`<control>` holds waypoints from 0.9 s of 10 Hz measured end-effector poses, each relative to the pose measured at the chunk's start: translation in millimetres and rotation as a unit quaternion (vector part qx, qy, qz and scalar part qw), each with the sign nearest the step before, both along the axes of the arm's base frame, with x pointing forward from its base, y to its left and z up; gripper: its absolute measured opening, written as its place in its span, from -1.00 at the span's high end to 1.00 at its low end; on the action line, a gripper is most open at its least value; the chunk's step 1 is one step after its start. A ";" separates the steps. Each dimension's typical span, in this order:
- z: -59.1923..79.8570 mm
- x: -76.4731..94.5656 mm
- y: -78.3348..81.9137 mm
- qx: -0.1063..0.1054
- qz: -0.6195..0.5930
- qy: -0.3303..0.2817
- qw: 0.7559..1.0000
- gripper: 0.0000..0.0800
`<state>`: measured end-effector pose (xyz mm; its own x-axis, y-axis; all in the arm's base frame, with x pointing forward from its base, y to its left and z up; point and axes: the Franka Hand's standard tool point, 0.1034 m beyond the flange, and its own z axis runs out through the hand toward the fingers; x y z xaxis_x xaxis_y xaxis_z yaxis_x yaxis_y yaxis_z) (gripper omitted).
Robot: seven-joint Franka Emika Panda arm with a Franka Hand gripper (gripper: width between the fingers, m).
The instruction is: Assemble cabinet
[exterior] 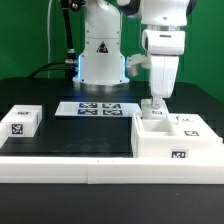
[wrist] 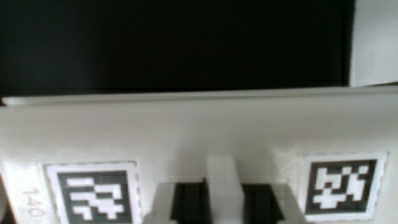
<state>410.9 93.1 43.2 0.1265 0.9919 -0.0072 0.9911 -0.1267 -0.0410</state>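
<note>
White plastic cabinet [exterior: 160, 146] sits on the black table [exterior: 70, 140], at about 4 o'clock from the middle of the exterior view.

- Long axis: lies along the 9-to-3 line, from the exterior view's left to its right.
- Orientation: open side faces up and one recess is visible from above. One tagged face points toward 6 o'clock, to the camera.
- Gripper [exterior: 154, 106]: hangs straight down from the arm, at about 11 o'clock on the cabinet's outline, over its far corner on the exterior view's left. The tips are at rim level. Contact with the wall is not resolved, but the gripper is nearly closed and most likely holds something thin.
- Wrist view: a white tagged piece fills most of the frame, with a raised white edge across it and black table [wrist: 160, 45] beyond. There are two tags, one [wrist: 93, 190] and another [wrist: 338, 182]. Two dark bars stand between them with a white strip in the gap; blurred, identity unclear.
- Small white block [exterior: 20, 122]: at 9 o'clock, well apart from the cabinet, one tag on its near face.
- Marker board [exterior: 100, 108]: flat at about 12 o'clock, just beside the gripper on the exterior view's left.
</note>
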 end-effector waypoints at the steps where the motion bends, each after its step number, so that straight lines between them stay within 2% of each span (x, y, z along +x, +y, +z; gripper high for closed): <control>1: 8.2 1.6 -4.3 -0.006 -0.001 0.002 1.000 0.83; 5: 15.5 21.0 -19.1 -0.008 -0.009 -0.002 1.000 0.83; 9: 22.8 44.0 -21.3 -0.009 -0.014 -0.007 1.000 0.82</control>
